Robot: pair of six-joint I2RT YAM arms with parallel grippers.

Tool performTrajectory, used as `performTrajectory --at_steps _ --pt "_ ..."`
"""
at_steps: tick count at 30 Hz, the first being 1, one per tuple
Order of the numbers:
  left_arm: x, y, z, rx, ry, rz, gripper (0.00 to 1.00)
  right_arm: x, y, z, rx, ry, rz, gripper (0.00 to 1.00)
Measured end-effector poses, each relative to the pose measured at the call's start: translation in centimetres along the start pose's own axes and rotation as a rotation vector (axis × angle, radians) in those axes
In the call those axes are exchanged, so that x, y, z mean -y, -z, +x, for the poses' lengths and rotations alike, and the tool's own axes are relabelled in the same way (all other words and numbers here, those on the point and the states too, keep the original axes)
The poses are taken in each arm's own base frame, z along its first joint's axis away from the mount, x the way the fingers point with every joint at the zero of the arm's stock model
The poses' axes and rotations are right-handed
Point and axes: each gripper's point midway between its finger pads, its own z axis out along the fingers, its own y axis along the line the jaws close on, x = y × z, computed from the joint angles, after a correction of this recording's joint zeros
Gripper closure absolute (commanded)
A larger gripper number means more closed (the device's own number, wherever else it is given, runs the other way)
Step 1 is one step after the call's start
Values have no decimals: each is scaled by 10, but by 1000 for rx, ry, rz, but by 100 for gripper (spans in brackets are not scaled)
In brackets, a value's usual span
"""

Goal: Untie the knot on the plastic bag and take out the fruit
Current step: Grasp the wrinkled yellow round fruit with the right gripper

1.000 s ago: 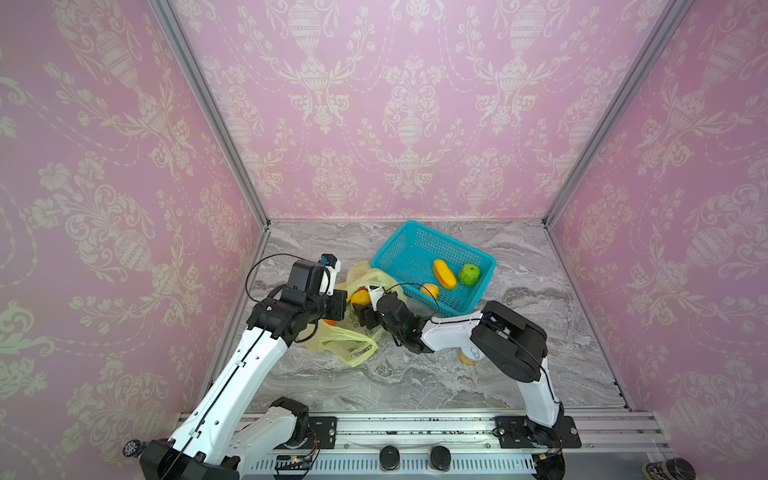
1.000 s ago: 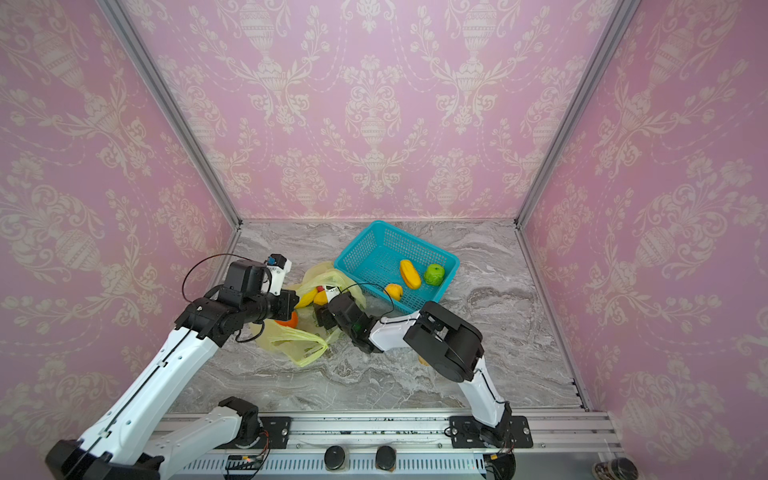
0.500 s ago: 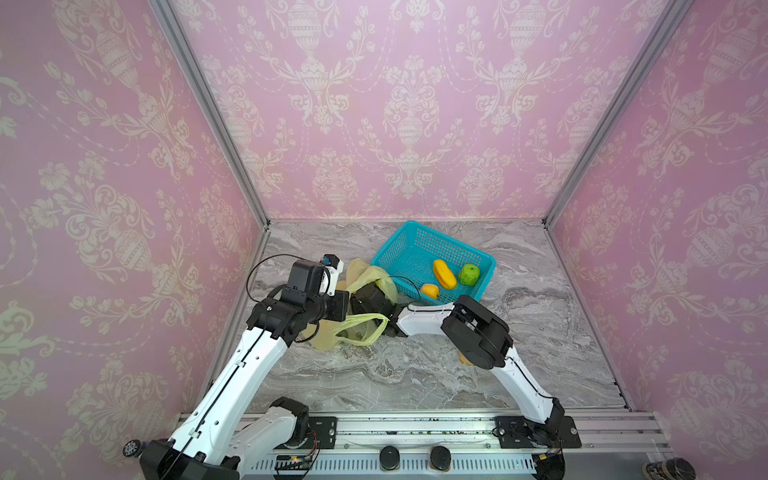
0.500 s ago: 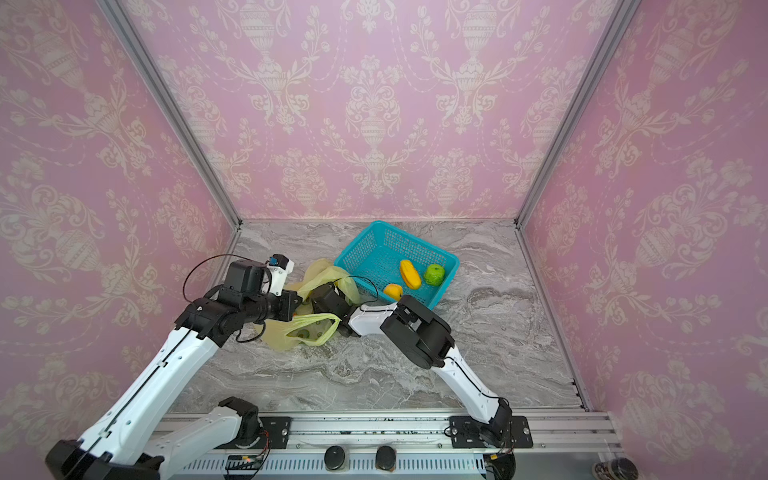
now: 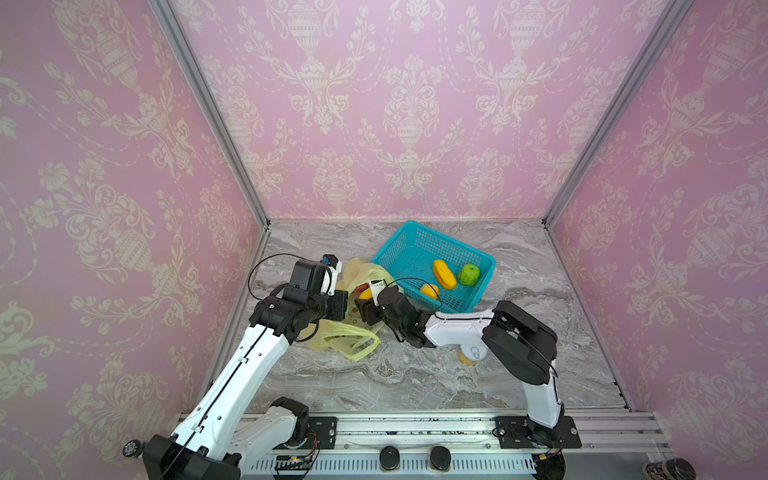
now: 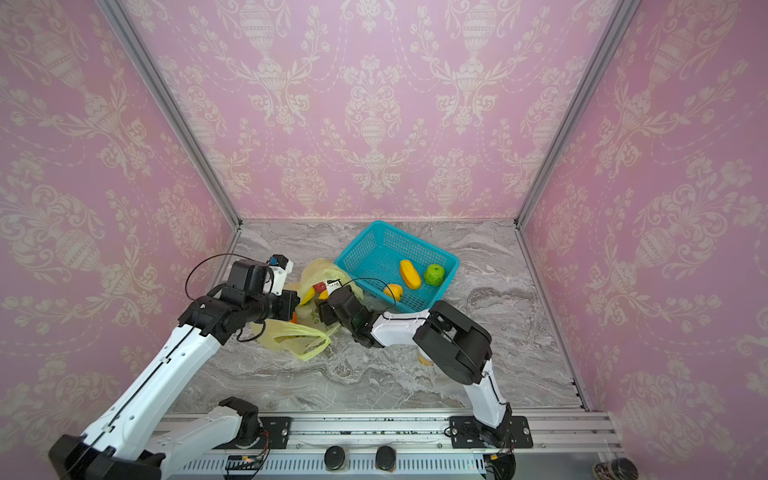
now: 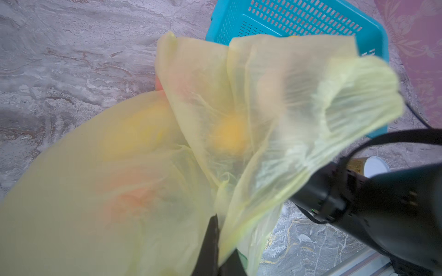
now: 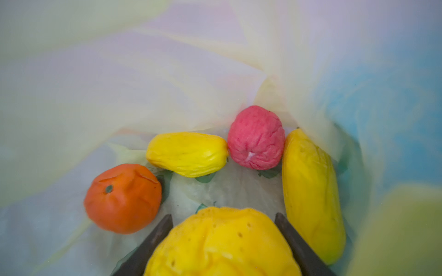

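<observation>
Plastic bag [image 5: 340,337], pale yellow-green and see-through, lies on the marble table [image 5: 415,374] just beside the teal basket [image 5: 409,245], between the 2 arms, with its mouth open. The left gripper [image 7: 215,241] is clenched on a fold of the plastic bag's thin film. The right gripper [image 8: 222,216] reaches inside the bag, and its 2 fingers [image 8: 157,236] press against either side of a bumpy yellow fruit [image 8: 222,246], grasping it. Past that piece, 4 more lie on the bag's floor: an orange-red ball [image 8: 123,198], a long yellow piece [image 8: 187,154] touching a pink-red ball [image 8: 256,138], and another long yellow piece [image 8: 311,191] along the bag's side. In both top views the basket holds 3 pieces: a long yellow one [image 5: 444,274], a green apple [image 5: 469,274] and an orange-yellow round one [image 5: 429,290]. A white-lidded can [image 7: 375,165] stands on the table, partly hidden under the right arm.
</observation>
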Motion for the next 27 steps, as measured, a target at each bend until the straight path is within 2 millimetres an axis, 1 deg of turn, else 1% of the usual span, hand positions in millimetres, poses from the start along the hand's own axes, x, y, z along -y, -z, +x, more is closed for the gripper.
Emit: performTrajectory --at_steps 2,5,7,11,15,17,19,21,23,25,27 --pt "-3 0 0 0 1 -15 100 -16 19 -6 30 13 -60 60" --pt "-4 0 0 0 1 -20 100 -33 39 -7 53 35 -133 62" --pt "-5 0 1 -1 2 -24 100 -37 47 -5 59 38 -161 62" --pt "-5 0 1 -2 2 -25 100 -35 62 -1 65 45 -193 62" --pt "-5 0 1 -2 2 -25 100 -42 75 -5 96 54 -247 59" --pt "-5 0 1 -3 2 -24 100 -46 76 -7 106 58 -268 59" --pt "-5 0 1 -2 4 -26 100 -50 76 -7 108 72 -278 56" --pt "-6 0 1 -2 6 -28 100 -59 70 -5 109 90 -284 55" --pt "-6 0 1 -1 6 -28 100 -75 57 1 106 115 -292 55" --pt "-6 0 1 -3 6 -29 100 -88 43 12 87 129 -299 56" --pt "-6 1 1 -1 6 -28 100 -96 28 25 60 141 -298 56"
